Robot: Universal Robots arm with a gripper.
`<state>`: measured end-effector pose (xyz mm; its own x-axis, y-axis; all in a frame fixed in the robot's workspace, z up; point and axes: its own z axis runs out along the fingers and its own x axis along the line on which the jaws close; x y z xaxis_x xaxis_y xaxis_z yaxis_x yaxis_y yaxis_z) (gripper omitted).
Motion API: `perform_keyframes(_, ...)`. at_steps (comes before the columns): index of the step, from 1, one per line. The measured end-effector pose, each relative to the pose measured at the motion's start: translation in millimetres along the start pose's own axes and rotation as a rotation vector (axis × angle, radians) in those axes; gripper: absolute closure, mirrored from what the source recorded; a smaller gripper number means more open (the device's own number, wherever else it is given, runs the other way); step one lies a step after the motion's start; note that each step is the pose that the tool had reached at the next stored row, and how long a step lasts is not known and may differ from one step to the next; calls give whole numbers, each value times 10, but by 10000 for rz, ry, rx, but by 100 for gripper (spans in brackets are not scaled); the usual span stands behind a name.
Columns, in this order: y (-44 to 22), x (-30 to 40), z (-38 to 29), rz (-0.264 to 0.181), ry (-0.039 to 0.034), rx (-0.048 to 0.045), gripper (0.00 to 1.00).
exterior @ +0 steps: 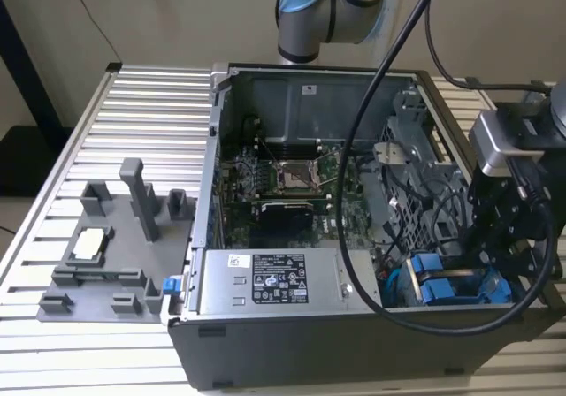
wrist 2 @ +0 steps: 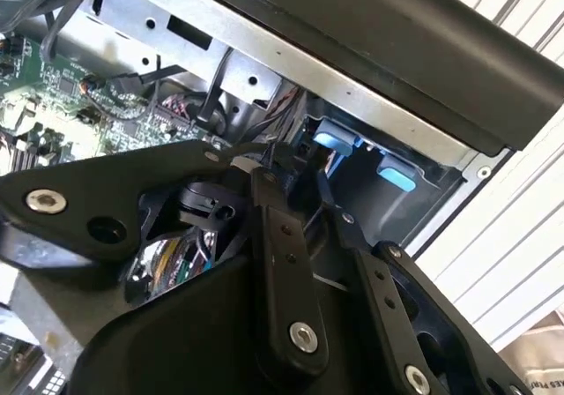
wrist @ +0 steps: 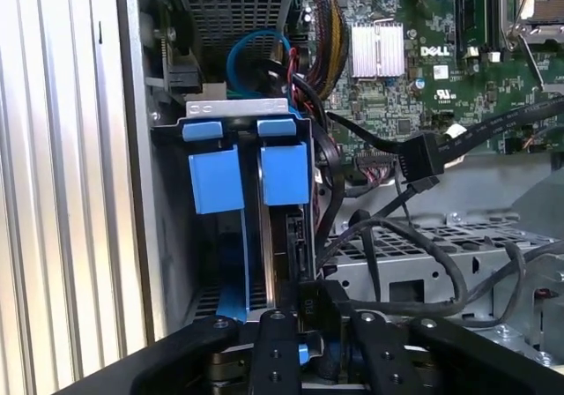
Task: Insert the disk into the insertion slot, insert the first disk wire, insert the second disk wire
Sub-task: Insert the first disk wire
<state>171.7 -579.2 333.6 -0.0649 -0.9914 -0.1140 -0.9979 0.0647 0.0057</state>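
Note:
The disk (wrist: 275, 254) stands edge-on in the insertion slot (wrist: 167, 236), its blue carrier tabs (wrist: 284, 173) at the slot's mouth. In the exterior view the blue carrier (exterior: 442, 288) sits in the case's near corner on the exterior view's right, with my gripper (exterior: 495, 246) right above it. In the first wrist view my gripper (wrist: 322, 311) is at the disk's connector edge, shut on a black disk wire plug (wrist: 319, 300). A second disk wire with a black flat plug (wrist: 421, 155) hangs loose over the cage. The second wrist view shows my gripper (wrist 2: 300, 192) among dark cables near the blue tabs (wrist 2: 333, 137).
The open PC case (exterior: 212, 237) lies on a slatted table (exterior: 150, 104). Inside are the motherboard (exterior: 292, 179), a silver power-supply box (exterior: 274, 281) and a perforated cage (wrist: 423, 254) crossed by black cables. A grey fixture (exterior: 106, 246) stands at the exterior view's left.

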Motion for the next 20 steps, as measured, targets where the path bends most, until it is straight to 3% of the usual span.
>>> perform_keyframes(6,1,-16,-135,0,6,0,73)
perform_keyframes(12,2,-31,-245,3,100,6,73)
perform_keyframes(20,5,-72,-551,3,144,9,73)
